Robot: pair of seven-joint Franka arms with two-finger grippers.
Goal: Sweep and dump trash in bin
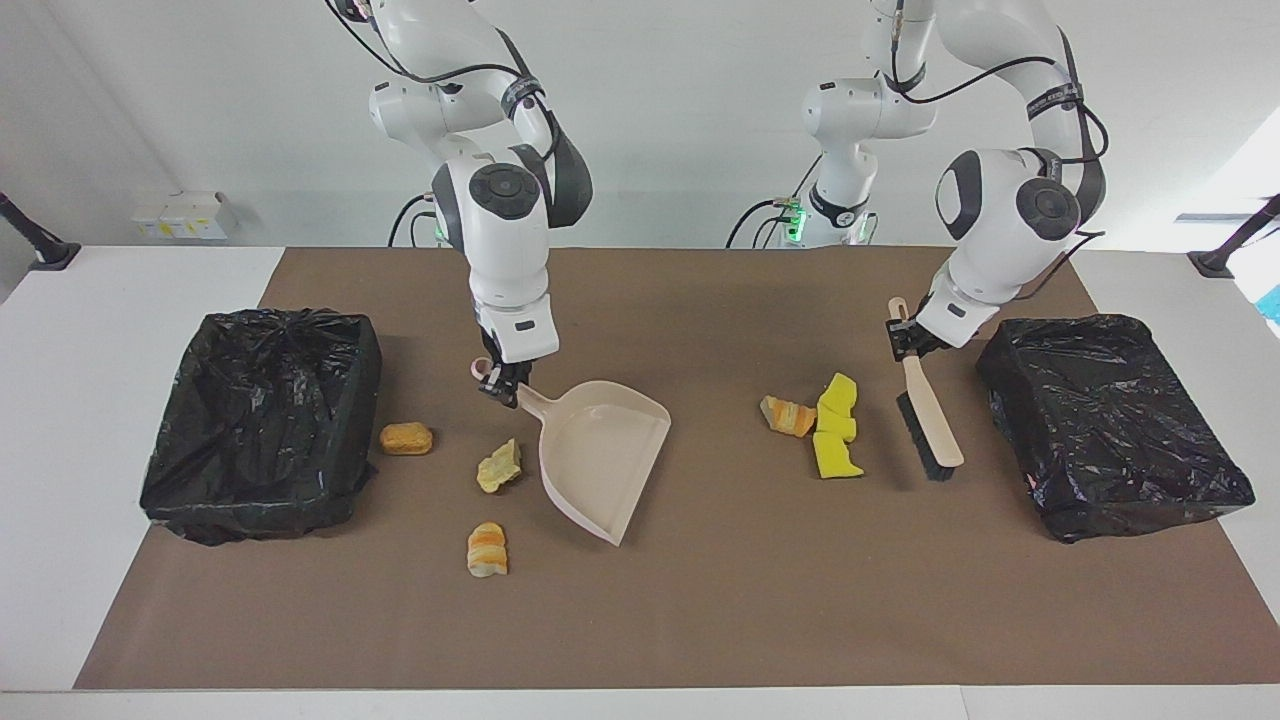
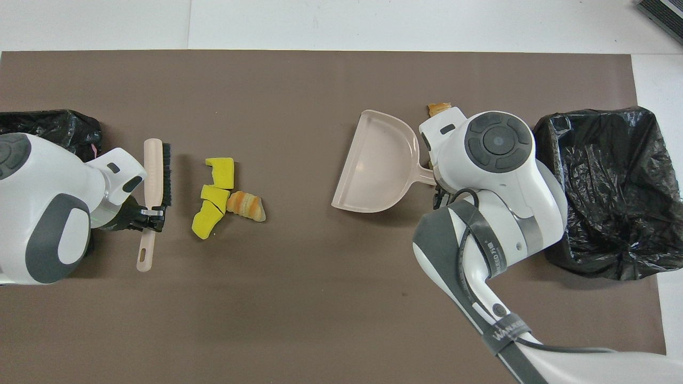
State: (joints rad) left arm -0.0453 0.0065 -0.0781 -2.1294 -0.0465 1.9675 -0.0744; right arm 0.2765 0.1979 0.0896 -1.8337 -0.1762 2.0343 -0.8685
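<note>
My right gripper (image 1: pixel 497 383) is shut on the handle of the beige dustpan (image 1: pixel 595 455) (image 2: pixel 376 162), whose mouth faces the left arm's end of the table. Beside the pan lie three pieces of trash: a pale chunk (image 1: pixel 499 466), a striped chunk (image 1: pixel 487 549) and an orange chunk (image 1: pixel 406 438). My left gripper (image 1: pixel 903 338) (image 2: pixel 149 216) is shut on the handle of the black-bristled brush (image 1: pixel 930 425) (image 2: pixel 155 176). A gap separates the brush from the yellow sponge pieces (image 1: pixel 838 425) (image 2: pixel 216 194), which touch a striped bread piece (image 1: pixel 787 415) (image 2: pixel 246 206).
A bin lined with a black bag (image 1: pixel 260 420) (image 2: pixel 603 186) stands at the right arm's end of the brown mat. A second black-bagged bin (image 1: pixel 1110 420) (image 2: pixel 48 125) stands at the left arm's end, close to the brush.
</note>
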